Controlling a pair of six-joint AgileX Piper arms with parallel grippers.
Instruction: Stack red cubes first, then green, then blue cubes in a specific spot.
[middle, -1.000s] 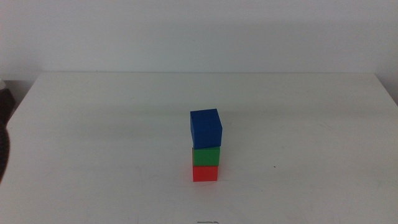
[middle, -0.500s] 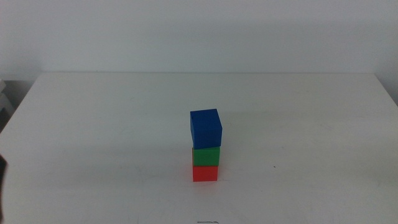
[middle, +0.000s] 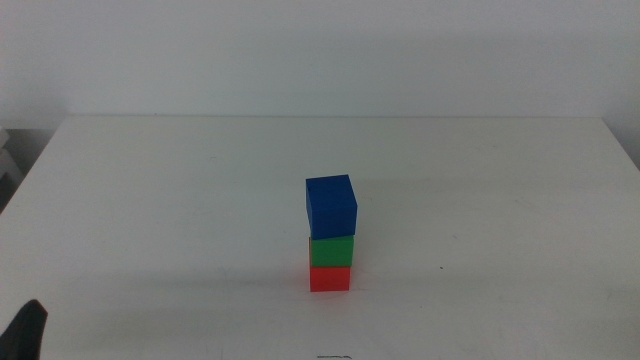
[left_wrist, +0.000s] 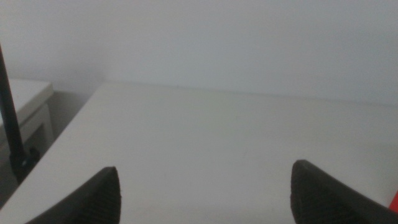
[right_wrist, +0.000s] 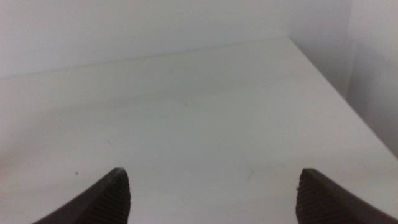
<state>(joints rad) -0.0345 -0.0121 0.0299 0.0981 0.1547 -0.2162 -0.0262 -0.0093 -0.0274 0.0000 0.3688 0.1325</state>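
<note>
Pincer tips come first: the left pincer (left_wrist: 205, 193) has its two dark jaws spread wide apart over bare white table (left_wrist: 205, 137), gripping nothing, and in the middle view only a dark sliver of it shows at the bottom left corner (middle: 25, 335). The right pincer (right_wrist: 211, 196) is likewise parted and empty, facing open table surface with the table's far edge and a wall beyond; it does not appear in the middle view.

Farther in, near the centre of the table (middle: 150, 200), stands the stack — its long axis vertical. The red cube (middle: 330, 278) sits at the bottom on the table, the green cube (middle: 332, 250) rests on it, and the blue cube (middle: 331, 207) sits on top. The blue cube looks slightly turned against the two below, its near face overhanging a little to the left. All three touch; both pincers are well apart from them. A tiny dark speck (middle: 441, 267) lies on the table to the right of the stack.
</note>
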